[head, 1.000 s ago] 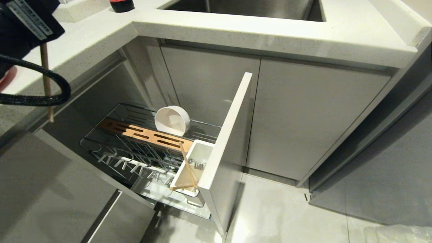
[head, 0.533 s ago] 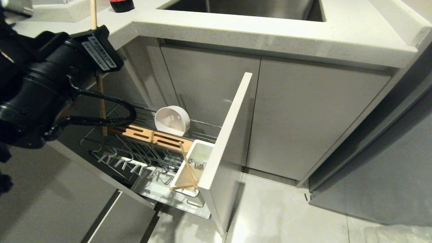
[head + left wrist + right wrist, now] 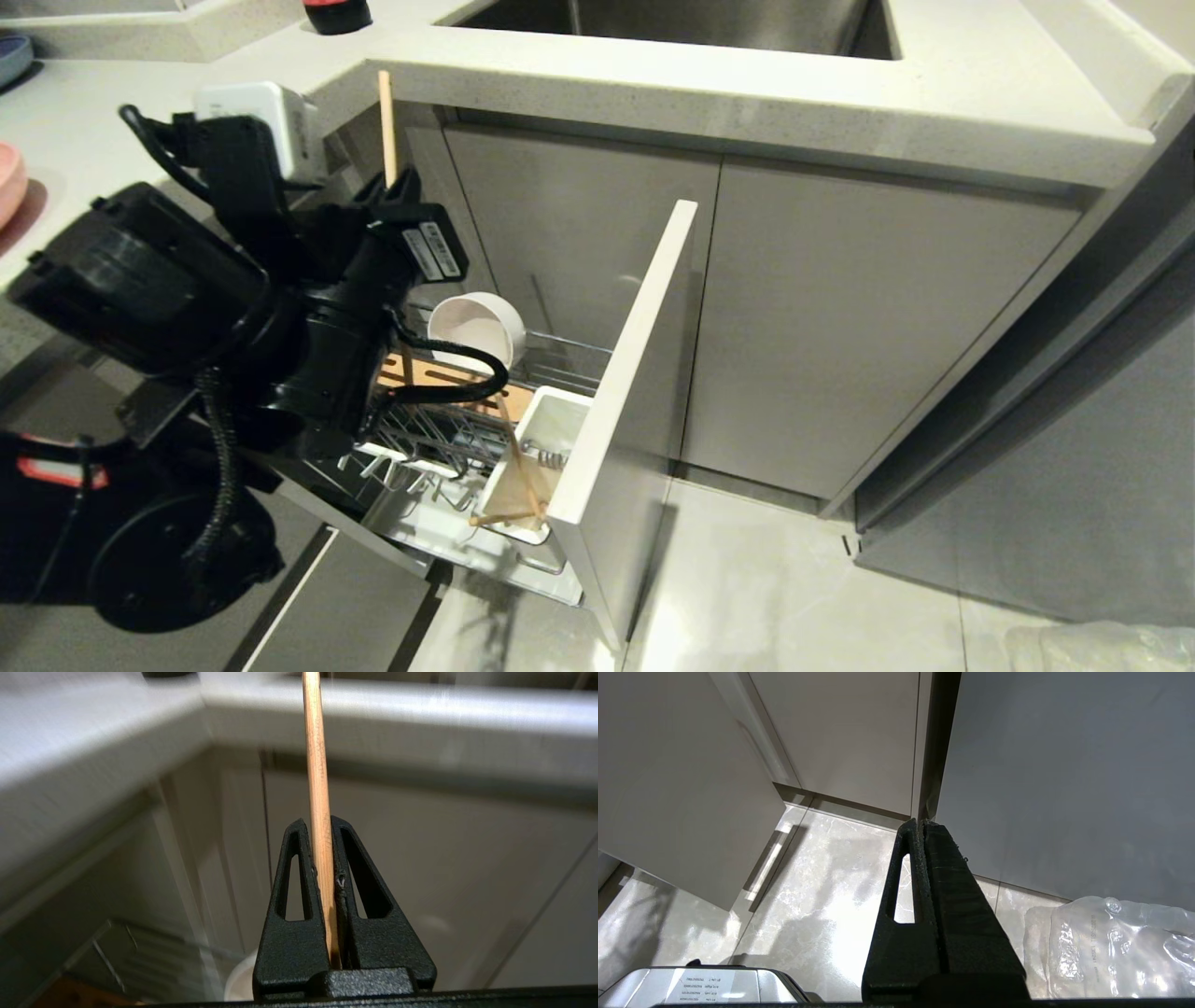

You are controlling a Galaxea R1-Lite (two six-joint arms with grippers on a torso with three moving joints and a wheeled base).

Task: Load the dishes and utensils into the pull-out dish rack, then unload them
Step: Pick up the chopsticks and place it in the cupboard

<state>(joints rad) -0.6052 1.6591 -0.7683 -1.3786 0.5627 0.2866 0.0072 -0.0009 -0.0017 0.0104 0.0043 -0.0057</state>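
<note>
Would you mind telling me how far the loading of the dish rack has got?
Done: the bowl sits in the pull-out dish rack, and two wooden sticks lean in the utensil cup beside what looks like the spoon. In hand: the left gripper is shut on a chopstick, above the rack. Left: the pink plate on the counter, then unloading.

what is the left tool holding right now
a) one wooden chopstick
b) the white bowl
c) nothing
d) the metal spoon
a, the left tool is shut on a single wooden chopstick, which stands upright above the pull-out dish rack; the bowl sits in the rack untouched.
</note>
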